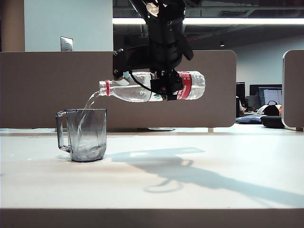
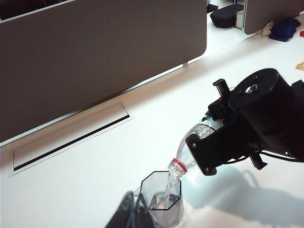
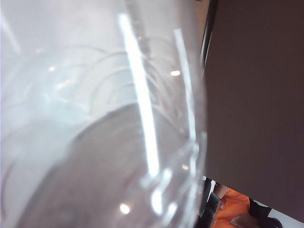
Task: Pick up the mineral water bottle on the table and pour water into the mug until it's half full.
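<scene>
right fingers clamp bottle | left fingers shut | exterior: water entering mug

Mug on off-white table

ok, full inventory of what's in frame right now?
mineral water bottle: 1, clear with red-and-white label and red neck ring, held about level above the table, mouth over the mug
water: 1 stream, clear, falling from the bottle mouth into the mug; a little pooled at the bottom
mug: 1, smoky grey, standing on the left of the table, handle to the left
table: 1, off-white
partition panels: 2, brown, behind the table
right hand: 1, black, shut on the bottle's middle
left hand: 1, black, only its tips in view, near the mug; shut
</scene>
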Robot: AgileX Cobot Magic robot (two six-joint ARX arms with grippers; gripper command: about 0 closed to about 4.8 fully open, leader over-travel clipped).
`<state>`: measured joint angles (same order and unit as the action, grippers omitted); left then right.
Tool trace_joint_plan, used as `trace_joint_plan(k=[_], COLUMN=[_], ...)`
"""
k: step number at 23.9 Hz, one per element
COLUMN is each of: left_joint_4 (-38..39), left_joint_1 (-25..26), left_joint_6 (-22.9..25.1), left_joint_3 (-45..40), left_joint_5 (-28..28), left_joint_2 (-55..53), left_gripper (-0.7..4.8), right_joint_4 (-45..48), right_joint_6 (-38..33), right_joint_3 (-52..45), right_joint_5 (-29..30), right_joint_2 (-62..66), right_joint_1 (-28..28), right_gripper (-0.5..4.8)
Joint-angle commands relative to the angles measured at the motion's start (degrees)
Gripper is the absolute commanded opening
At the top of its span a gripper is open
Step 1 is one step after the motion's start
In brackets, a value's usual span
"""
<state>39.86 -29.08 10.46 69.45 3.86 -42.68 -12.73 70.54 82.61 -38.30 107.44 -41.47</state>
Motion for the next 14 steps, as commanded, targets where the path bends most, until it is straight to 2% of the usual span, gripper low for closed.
trace_joint_plan(k=[1, 14], left_joint_4=[-0.4, 0.4], left_joint_1=[0.1, 0.1], left_joint_6=[-0.4, -0.4], left_joint_3=[0.4, 0.4], left_joint_5=[-0.2, -0.2], left_joint_2=[0.2, 0.6], left_gripper=[-0.05, -0.05], right_joint_4=[2.3, 2.3], right_joint_6=[0.0, 0.0], right_joint_3=[0.6, 0.6], right_joint_5=[-1.3, -3.6], right_joint_2=[-0.9, -0.9], right_joint_1=[-0.2, -0.2], right_gripper=[2.24, 2.24])
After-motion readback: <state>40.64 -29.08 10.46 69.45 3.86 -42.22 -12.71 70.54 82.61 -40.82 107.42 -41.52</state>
